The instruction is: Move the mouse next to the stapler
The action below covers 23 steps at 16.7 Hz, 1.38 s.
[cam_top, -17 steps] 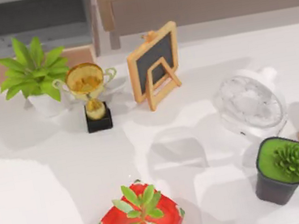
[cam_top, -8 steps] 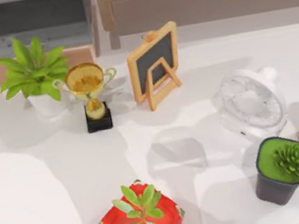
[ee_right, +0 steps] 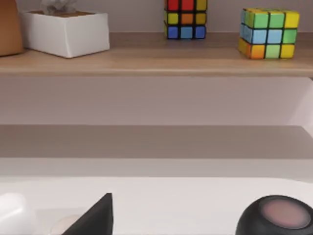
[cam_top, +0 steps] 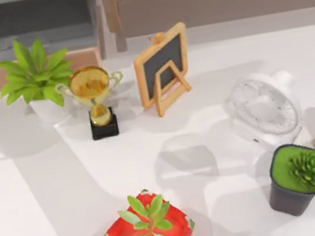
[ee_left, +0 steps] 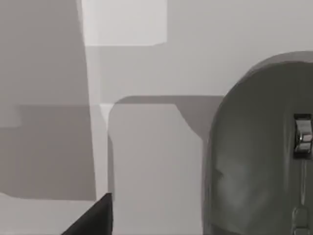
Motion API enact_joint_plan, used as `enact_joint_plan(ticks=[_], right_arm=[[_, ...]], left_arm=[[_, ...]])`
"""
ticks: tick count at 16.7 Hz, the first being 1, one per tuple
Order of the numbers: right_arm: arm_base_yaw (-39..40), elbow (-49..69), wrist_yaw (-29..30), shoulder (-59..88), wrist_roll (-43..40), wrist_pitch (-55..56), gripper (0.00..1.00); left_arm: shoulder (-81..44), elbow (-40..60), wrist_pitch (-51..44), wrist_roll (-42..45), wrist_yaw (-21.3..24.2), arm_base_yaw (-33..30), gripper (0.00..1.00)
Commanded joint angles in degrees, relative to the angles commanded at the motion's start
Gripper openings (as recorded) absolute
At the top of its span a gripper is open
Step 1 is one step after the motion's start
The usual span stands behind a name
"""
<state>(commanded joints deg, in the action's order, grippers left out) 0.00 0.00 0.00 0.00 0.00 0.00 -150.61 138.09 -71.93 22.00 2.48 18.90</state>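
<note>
Left gripper's dark fingertip (ee_left: 93, 218) shows in your left wrist view above the white table (ee_left: 146, 161), close over the grey mouse (ee_left: 259, 152), whose scroll wheel (ee_left: 302, 136) is visible; whether the claw is wide or narrow cannot be told. Your right wrist view faces a wooden shelf (ee_right: 156, 61) carrying two colour cubes (ee_right: 265, 32) and a white box (ee_right: 66, 30). From above you see a trophy (cam_top: 95, 101), small chalkboard (cam_top: 163, 68), fan (cam_top: 265, 109) and potted plants (cam_top: 35, 78) on the table.
</note>
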Motion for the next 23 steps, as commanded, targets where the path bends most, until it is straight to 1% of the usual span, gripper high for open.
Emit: enact_joint_plan(ticks=[5,18,19,23], right_arm=[[0.0,0.0,0.0,0.0,0.0,0.0,1.00],[0.0,0.0,0.0,0.0,0.0,0.0,1.00],[0.0,0.0,0.0,0.0,0.0,0.0,1.00],[0.0,0.0,0.0,0.0,0.0,0.0,1.00]], left_arm=[[-0.3,0.0,0.3,0.0,0.0,-0.1,1.00],[-0.3,0.0,0.3,0.0,0.0,-0.1,0.02],[-0.3,0.0,0.3,0.0,0.0,-0.1,0.00],[-0.3,0.0,0.3,0.0,0.0,-0.1,0.00]])
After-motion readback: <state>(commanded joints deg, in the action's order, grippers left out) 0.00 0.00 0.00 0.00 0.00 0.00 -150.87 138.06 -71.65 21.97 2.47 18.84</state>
